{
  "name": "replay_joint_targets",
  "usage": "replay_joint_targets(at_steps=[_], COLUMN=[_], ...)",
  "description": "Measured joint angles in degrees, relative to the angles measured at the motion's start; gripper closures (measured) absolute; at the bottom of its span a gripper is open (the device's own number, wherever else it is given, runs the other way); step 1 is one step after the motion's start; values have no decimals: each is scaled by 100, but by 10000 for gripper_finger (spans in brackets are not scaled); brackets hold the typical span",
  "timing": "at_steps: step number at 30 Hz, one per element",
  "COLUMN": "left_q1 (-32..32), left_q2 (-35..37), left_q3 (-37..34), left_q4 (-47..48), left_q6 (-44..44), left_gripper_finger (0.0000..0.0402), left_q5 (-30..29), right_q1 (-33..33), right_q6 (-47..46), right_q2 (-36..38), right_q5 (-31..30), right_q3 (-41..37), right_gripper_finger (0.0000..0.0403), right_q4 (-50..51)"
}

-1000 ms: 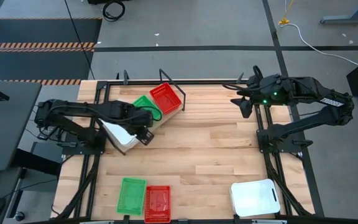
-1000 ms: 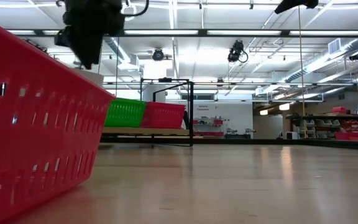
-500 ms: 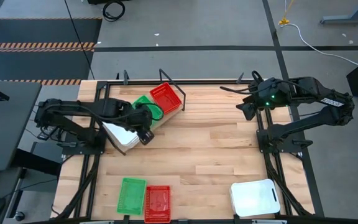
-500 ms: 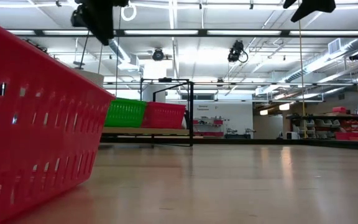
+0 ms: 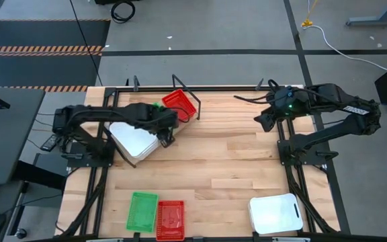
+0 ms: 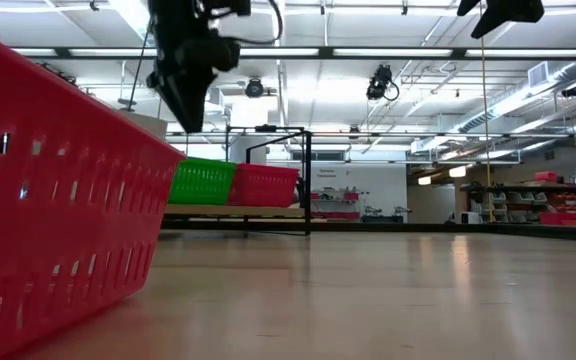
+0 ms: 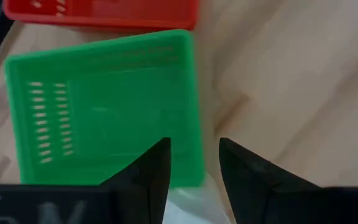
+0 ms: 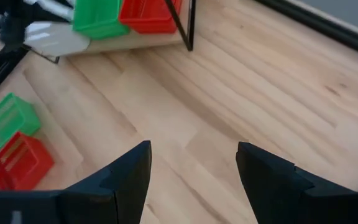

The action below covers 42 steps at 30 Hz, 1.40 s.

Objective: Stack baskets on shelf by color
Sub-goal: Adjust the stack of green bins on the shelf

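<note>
High view: left pincer (image 5: 169,132) hangs above the light-wood plank shelf (image 5: 175,129), over the green mesh basket (image 5: 157,106) beside the red mesh basket (image 5: 179,105); right pincer (image 5: 263,119) waits over the worktop (image 5: 234,168)'s far right. Left wrist view: its fingers (image 7: 146,171) stand parted, empty. Right wrist view: fingers (image 8: 129,171) spread wide, empty

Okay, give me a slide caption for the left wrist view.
Left gripper, fingers apart, above the green basket, red basket beyond.
</note>
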State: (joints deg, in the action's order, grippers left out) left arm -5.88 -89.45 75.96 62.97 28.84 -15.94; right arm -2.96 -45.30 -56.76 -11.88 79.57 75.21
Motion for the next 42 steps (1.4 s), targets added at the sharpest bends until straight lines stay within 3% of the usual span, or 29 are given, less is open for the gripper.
replay_joint_targets(at_steps=[8, 14, 28, 37, 42], left_q1=[-675, -998, -994, -989, -961], left_q2=[-133, -128, -132, -129, -88], left_q3=[0, 0, 0, 0, 1], left_q4=[175, 724, 1547, 1566, 1066], left_q6=[-270, -522, -706, -671, -413], left_gripper_finger=[260, 266, 267, 271, 271], left_q5=[-193, 1, 270, 362, 344], right_q1=[52, 149, 173, 173, 173], right_q6=[-4, -3, 63, 87, 87], right_q2=[-7, -7, -7, -7, -7], right_q5=[165, 152, 55, 106, 110], right_q3=[0, 0, 0, 1, 2], right_gripper_finger=[163, 163, 163, 163, 163], right_q4=[3, 42, 47, 49, 49])
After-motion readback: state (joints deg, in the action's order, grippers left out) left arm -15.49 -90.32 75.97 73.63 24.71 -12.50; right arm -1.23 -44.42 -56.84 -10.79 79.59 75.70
